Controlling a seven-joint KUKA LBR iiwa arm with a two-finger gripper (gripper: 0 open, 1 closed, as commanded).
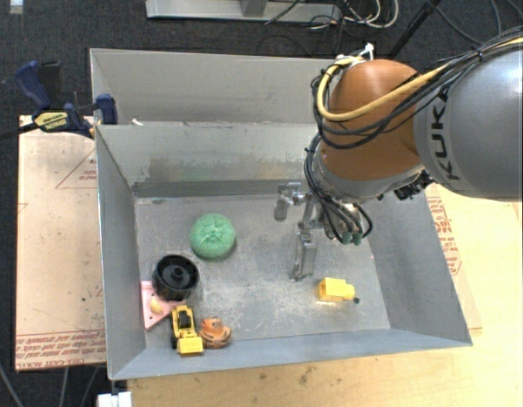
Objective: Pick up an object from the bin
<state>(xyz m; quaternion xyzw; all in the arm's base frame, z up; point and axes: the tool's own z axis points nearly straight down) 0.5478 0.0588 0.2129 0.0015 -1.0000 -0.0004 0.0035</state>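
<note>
My gripper (294, 232) hangs over the bin floor right of the middle. Its two fingers stand apart, one fingertip (283, 205) toward the back and the other (303, 264) toward the front; it is open and nothing sits between them. A small yellow block (336, 291) lies on the floor just to the front right of the nearer fingertip, apart from it. A green ball (213, 236) rests to the gripper's left, well clear of the fingers.
At the front left corner lie a black round ring (175, 276), a pink flat piece (150, 306), a yellow toy vehicle (186, 330) and a small orange-brown thing (215, 333). The arm's orange cover and cables hang over the bin's right back part.
</note>
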